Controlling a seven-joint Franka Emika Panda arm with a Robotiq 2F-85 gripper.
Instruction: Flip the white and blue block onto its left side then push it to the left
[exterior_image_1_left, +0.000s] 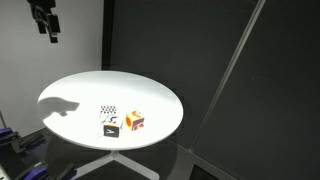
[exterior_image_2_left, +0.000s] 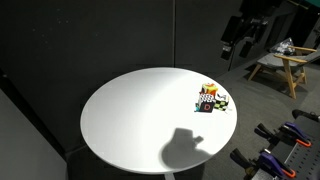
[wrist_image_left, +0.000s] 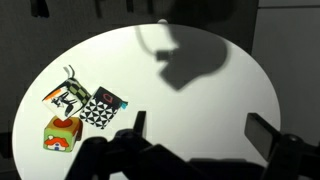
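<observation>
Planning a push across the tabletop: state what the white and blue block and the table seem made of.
The white and blue block: probably soft fabric, given the small tag at its edge. The table: smooth matte white top, perhaps laminate; no grain shows.

Surface is lying mostly bare, giving wide passage across its middle and far side. Three cubes are crowding near one edge. Black cube and orange cube are sitting just beside the white and blue block, blocking approach from that side. Its remaining sides are facing open surface. Gripper is hanging well above, with clear air below.
</observation>
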